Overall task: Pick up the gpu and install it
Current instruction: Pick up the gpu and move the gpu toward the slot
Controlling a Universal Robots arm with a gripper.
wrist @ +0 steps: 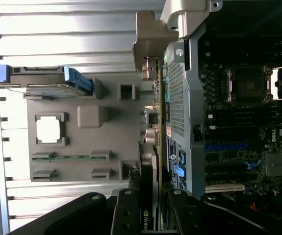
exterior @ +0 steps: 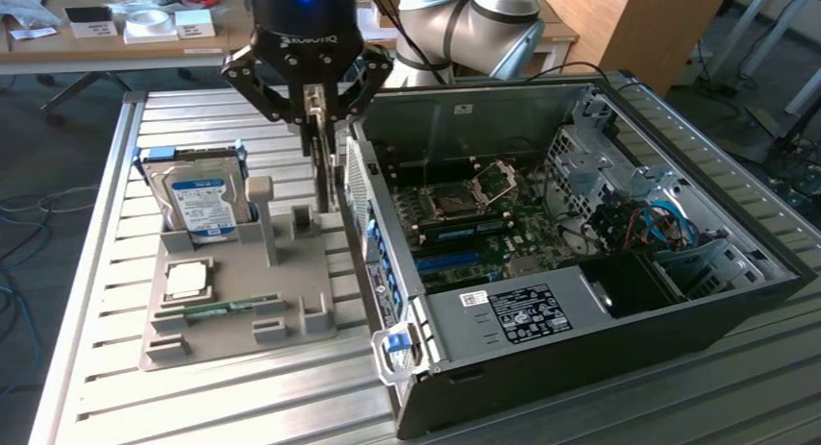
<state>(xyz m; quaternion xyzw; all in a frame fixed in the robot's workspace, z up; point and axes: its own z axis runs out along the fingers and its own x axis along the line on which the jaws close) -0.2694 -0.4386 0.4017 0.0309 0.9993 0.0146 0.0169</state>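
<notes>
The fingers (wrist: 126,213) pinch the gpu (wrist: 148,171) by its upper edge; the card stands on edge directly between and below them. Judged light, stiff, fragile: grip board edges, avoid components.

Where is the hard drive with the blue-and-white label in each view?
Exterior view: the hard drive stands upright in the gray holder tray, toward the exterior view's left, label facing the camera.
Wrist view: the hard drive is seen edge-on from above, in its slot at one end of the tray.
Shared landmark: the square CPU lying in the tray beside the drive.
</notes>
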